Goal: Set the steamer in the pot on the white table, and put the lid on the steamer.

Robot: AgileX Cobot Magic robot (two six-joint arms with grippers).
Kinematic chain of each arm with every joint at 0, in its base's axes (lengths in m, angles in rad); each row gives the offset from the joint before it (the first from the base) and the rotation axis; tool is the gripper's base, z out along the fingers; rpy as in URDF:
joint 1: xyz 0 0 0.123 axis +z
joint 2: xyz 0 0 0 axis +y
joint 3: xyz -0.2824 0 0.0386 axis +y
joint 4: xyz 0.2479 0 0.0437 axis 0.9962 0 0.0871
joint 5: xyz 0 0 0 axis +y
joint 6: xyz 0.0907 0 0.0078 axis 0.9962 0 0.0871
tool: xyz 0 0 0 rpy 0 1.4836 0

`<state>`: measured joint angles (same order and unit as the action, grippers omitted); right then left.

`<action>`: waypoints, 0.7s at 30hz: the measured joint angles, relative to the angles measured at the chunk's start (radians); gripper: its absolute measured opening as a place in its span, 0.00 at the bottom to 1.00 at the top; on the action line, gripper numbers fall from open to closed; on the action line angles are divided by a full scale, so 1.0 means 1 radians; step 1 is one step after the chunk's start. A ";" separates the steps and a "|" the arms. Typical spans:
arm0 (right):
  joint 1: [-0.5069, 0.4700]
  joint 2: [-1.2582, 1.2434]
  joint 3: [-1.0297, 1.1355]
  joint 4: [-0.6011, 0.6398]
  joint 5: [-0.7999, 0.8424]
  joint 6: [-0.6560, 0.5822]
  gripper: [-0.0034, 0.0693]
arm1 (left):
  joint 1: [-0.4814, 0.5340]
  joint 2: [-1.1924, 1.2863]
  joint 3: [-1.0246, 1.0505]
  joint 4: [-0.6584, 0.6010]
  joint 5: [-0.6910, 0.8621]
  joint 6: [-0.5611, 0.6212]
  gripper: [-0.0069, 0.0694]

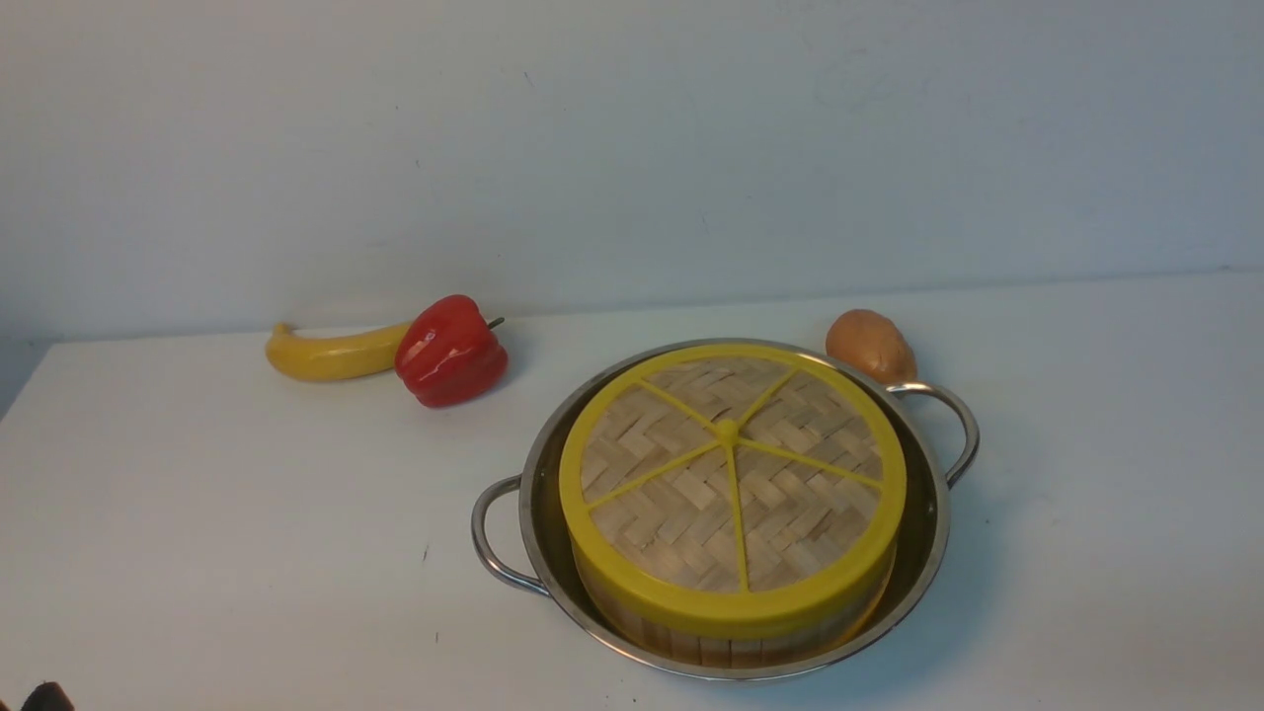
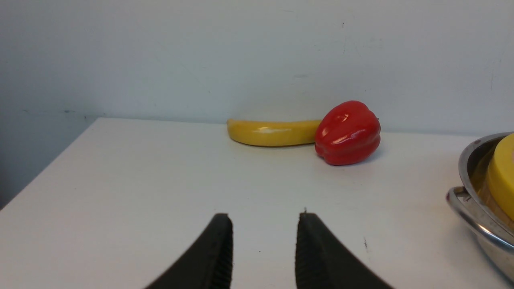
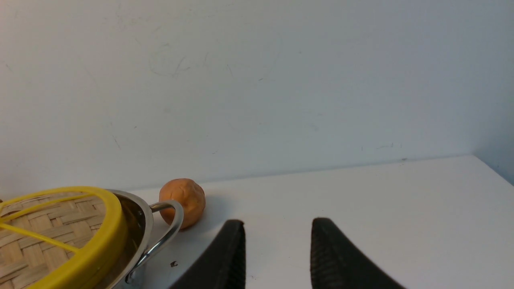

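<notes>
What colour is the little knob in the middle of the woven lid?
The knob is yellow; it shows best in the front view.

We see the steamer point(image 1: 691, 637), a round bamboo basket, sitting inside the wide shiny steel pot point(image 1: 534, 513), its two loop handles out to the sides. The woven lid point(image 1: 681, 494), yellow-rimmed and spoked, covers the steamer. We find the pot on the white surface point(image 1: 247, 513).

No readable text (or numbers) anywhere
</notes>
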<state>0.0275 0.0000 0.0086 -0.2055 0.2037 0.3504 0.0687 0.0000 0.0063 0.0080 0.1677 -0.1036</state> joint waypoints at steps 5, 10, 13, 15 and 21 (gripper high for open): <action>0.000 0.000 0.000 0.000 0.000 0.000 0.38 | 0.000 0.000 0.000 0.000 0.001 0.000 0.39; 0.000 0.000 0.000 0.000 0.000 0.000 0.38 | 0.000 0.000 0.000 0.000 0.001 0.000 0.40; 0.000 0.000 0.000 0.000 0.000 0.000 0.38 | 0.000 0.000 0.000 0.000 0.001 0.000 0.40; 0.000 0.000 0.000 0.000 0.000 0.000 0.38 | 0.000 0.000 0.000 0.000 0.001 0.000 0.40; 0.000 0.000 0.000 0.000 0.000 0.000 0.38 | 0.000 0.000 0.000 0.000 0.001 0.001 0.40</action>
<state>0.0275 0.0000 0.0086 -0.2055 0.2037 0.3504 0.0687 0.0000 0.0063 0.0080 0.1684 -0.1029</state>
